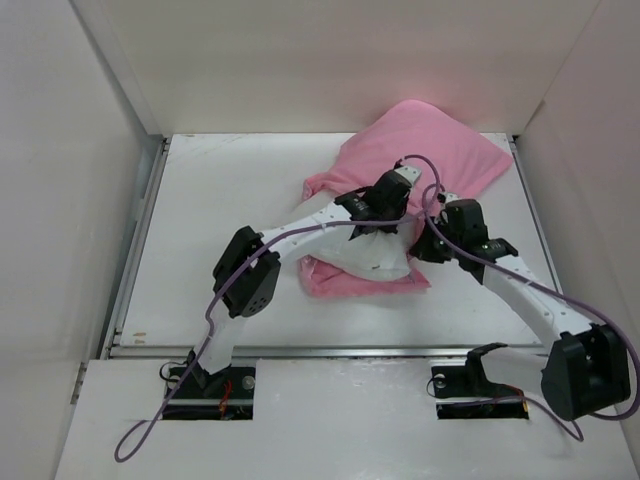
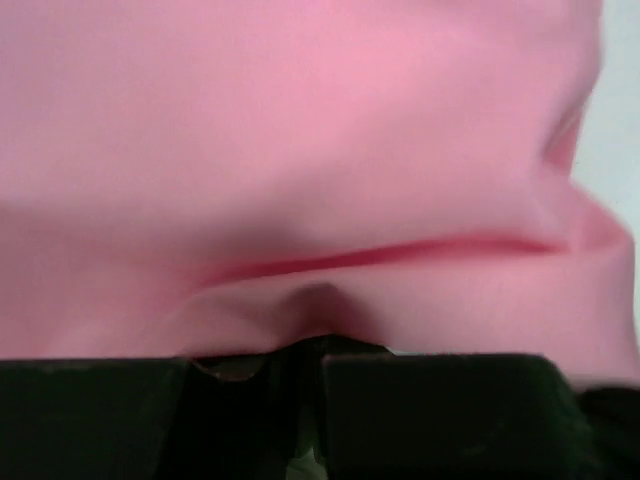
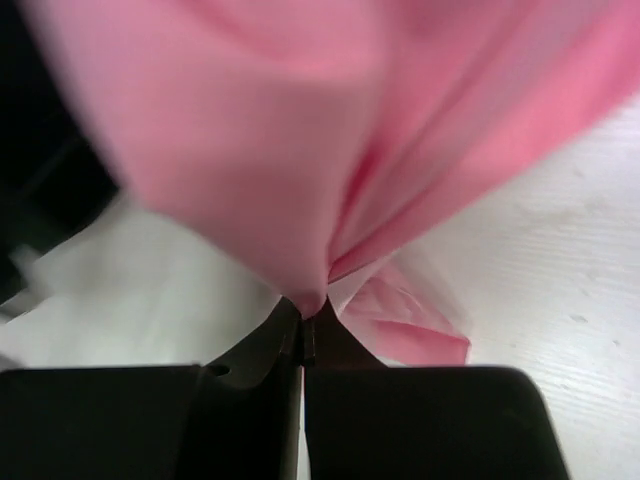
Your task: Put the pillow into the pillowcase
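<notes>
Clearly, left hand [image 2: 305,347] and right hand [image 3: 303,322] pinch pillowcase [image 1: 445,150].

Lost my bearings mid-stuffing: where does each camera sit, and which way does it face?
Top external: above and behind the bases, looking down on the table; both arms show.
Left wrist: on the left arm, facing the pillowcase close up; the left tool pinches it.
Right wrist: on the right arm, looking past the right tool, shut on pillowcase, to the white pillow and table.
Shared: all three see the pillowcase.
</notes>
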{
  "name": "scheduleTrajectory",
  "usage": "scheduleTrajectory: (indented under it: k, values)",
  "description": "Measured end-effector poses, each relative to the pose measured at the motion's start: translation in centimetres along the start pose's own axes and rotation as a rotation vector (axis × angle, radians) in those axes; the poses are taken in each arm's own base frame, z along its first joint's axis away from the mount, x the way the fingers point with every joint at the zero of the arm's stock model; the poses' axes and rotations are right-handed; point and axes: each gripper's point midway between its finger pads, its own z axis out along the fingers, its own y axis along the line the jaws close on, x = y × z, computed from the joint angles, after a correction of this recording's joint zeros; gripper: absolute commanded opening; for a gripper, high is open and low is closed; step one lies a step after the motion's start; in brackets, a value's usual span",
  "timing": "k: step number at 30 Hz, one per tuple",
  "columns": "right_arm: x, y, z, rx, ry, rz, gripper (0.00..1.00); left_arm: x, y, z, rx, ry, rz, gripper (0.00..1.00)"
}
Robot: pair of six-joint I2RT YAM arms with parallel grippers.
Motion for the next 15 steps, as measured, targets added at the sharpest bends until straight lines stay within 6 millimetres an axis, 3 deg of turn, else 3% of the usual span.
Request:
scheduleTrajectory:
  k: [4, 8, 11, 12, 13, 15]
  values:
    - [0.7, 3.3, 0.3, -0.085, 0.07, -0.185, 0.0, -1.4, -0.1, 0.4, 0.026, -0.046, -0.092, 0.0]
    - [1.6, 4.3, 2.6, -0.12, 0.167, -0.248, 0.0, -1.2, 0.7, 0.8, 0.011, -0.044, -0.16, 0.0]
    - [2.7, 4.4, 3.7, -0.131, 0.219, -0.271, 0.08, -0.5, 1.8, 1.4, -0.004, -0.039, -0.193, 0.0]
    - [3.1, 4.4, 3.8, -0.129, 0.235, -0.279, 0.17, -0.4, 1.9, 1.3, -0.004, -0.041, -0.196, 0.07]
    - [3.4, 4.3, 3.8, -0.123, 0.246, -0.287, 0.33, -0.2, 2.0, 1.2, -0.004, -0.041, -0.193, 0.22]
    - [3.6, 4.4, 2.8, -0.119, 0.262, -0.295, 0.42, 0.3, 2.1, 0.3, 0.005, -0.048, -0.191, 0.68]
